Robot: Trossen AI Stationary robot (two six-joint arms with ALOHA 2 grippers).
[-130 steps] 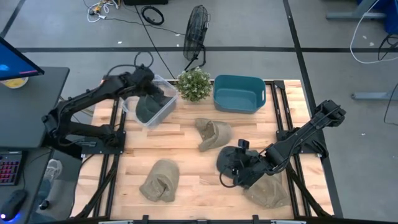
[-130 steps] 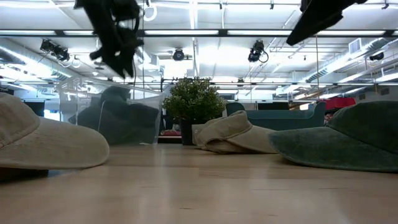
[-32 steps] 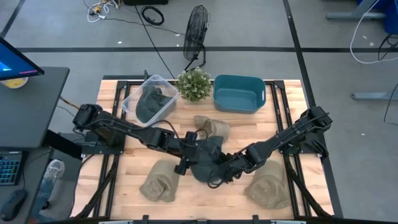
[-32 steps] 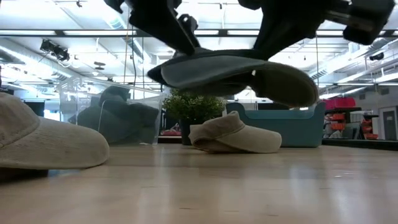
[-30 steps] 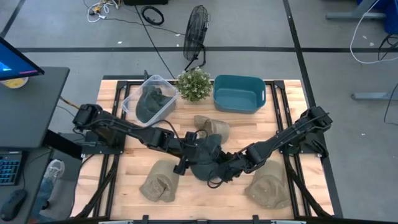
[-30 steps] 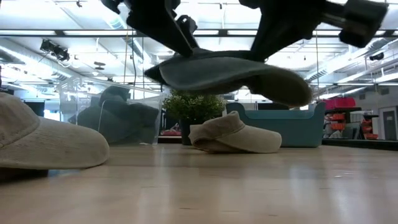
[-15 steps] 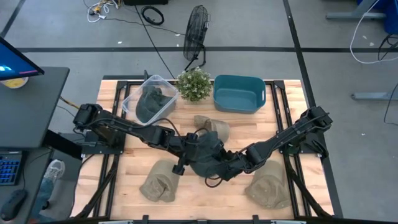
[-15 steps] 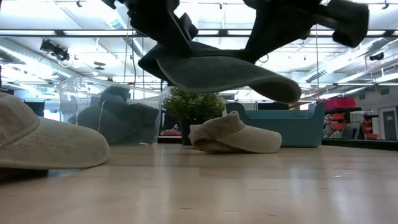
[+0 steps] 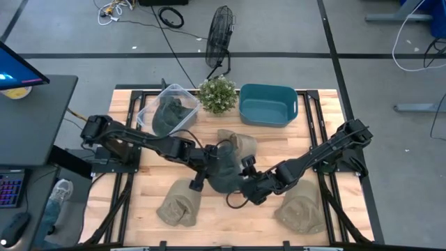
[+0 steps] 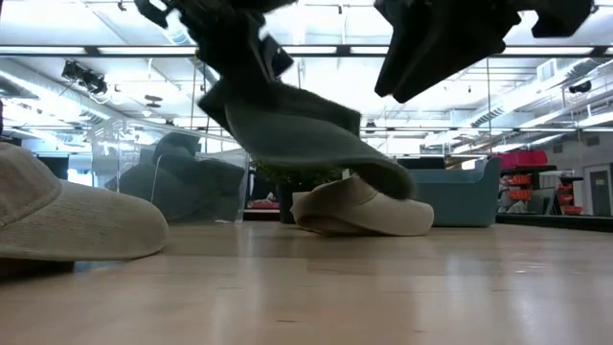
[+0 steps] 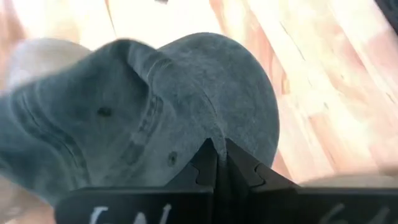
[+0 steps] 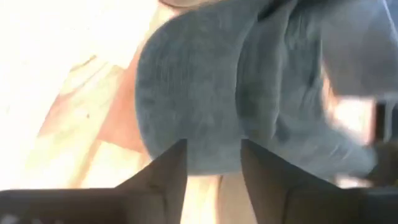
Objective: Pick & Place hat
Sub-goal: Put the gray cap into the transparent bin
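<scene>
My left gripper [image 11: 216,163] is pinched shut on the dark green hat [image 9: 224,169], fingertips meeting on its fabric edge in my left wrist view. In the low view the hat [image 10: 297,129] hangs clear of the table, tilted, its brim drooping toward the lower right of the frame. The cloth is a soft, washed cotton with stitched eyelets and seams, domed at the crown.

My left arm reaches from the centre left of the high frame in a long, low diagonal to the frame's middle. My right gripper [image 12: 212,165] sits just beside the hat, fingers parted and holding nothing; the gap between them shows bare wood and the hat's edge beyond. That arm stretches in from the right edge, elbow raised.

Near the bottom of the high frame lie two tan hats, one lower left [image 9: 180,202] and one lower right [image 9: 302,214], both crumpled and matte. A third tan hat [image 9: 237,143] lies just above centre. Farther up stand a clear plastic bin [image 9: 166,113] holding another dark hat, a small leafy plant [image 9: 218,95], and a rounded teal tub [image 9: 267,104]. The table [image 9: 150,178] is pale planked wood.
</scene>
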